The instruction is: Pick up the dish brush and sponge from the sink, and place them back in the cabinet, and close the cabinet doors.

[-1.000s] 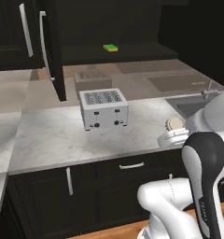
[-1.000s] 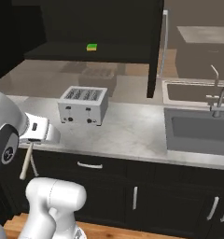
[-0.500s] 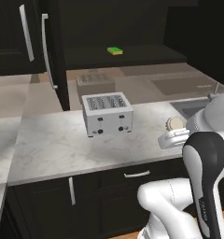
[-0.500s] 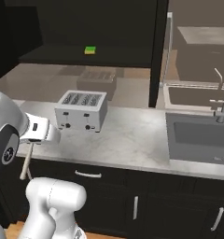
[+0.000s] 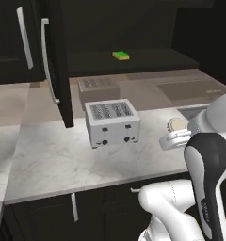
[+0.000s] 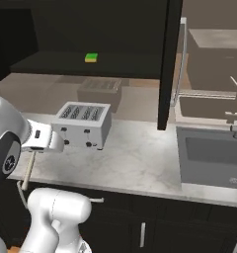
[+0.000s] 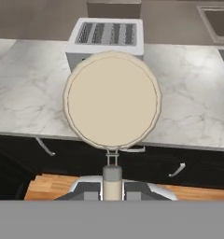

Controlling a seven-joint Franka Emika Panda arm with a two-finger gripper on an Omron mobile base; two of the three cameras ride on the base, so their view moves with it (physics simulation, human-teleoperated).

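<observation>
dish brush (image 7: 112, 100) in gripper (image 7: 112, 186), sponge (image 5: 120, 55) shelved

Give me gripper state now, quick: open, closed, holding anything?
Gripper: closed on the dish brush, gripping its handle, round head pointing away from the hand toward the toaster.

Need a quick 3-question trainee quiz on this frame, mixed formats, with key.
1. True or false: the sponge lies on the cabinet shelf.
2. What does the gripper hold? A) dish brush B) sponge C) nothing
3. Fill in: the toaster stands on the ___.

Key: 1 true; 2 A; 3 counter.
</observation>
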